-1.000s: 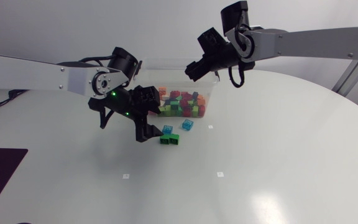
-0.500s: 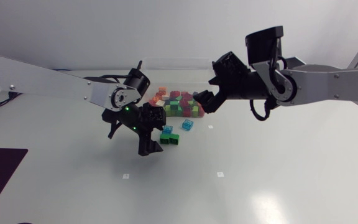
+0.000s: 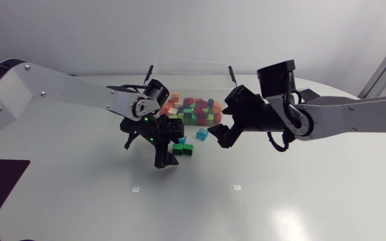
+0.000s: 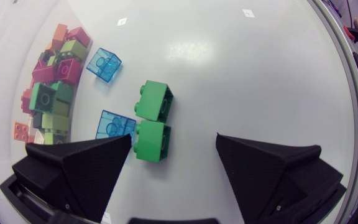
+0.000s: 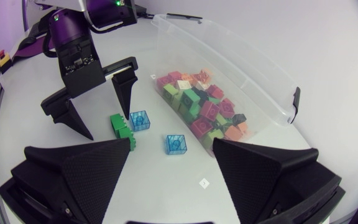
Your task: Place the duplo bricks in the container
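Observation:
Two green bricks [image 3: 183, 150] lie side by side on the white table in front of the clear container [image 3: 189, 65], which holds several coloured bricks [image 3: 194, 111]. One blue brick [image 3: 179, 139] touches the green pair; a second blue brick [image 3: 202, 134] lies apart. My left gripper [image 3: 169, 146] is open and low over the green bricks [image 4: 153, 139], which sit between its fingers, close to one finger [image 4: 79, 165]. My right gripper [image 3: 219, 134] is open beside the second blue brick [image 5: 176, 144], which lies just ahead of the gap between its fingers.
The container [image 5: 229, 59] stands at the far middle of the table with its long side facing both grippers. The two grippers are close together: my left gripper [image 5: 107, 121] shows just beyond the loose bricks in the right wrist view.
My right arm came down from over the container to the table in front of it, and its fingers spread wider. My left gripper came down over the green bricks.

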You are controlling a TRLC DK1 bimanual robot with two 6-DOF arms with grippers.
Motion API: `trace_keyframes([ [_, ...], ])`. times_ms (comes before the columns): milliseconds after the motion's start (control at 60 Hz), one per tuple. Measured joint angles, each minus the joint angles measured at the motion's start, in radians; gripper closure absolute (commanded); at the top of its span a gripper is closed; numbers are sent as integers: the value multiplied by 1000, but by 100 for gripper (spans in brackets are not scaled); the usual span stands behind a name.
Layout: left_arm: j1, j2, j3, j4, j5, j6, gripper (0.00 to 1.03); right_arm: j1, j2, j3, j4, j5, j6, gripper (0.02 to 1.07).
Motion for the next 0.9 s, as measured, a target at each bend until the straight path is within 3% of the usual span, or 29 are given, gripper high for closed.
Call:
trace_keyframes([
  [217,-11,16,4,-12,0,0,33,25,46,-1,13,0,-3,11],
  [283,-11,16,4,-12,0,0,45,34,69,-1,13,0,-14,11],
  [467,-11,16,4,-19,0,0,50,55,116,1,3,-29,-31,11],
  [500,-12,17,4,-19,0,0,61,60,128,5,-15,-45,-41,11],
  [583,-14,19,4,-19,0,0,75,73,174,32,-76,-82,-68,11],
  [900,-11,13,-2,-46,0,0,77,103,353,164,-146,-127,-128,11],
])
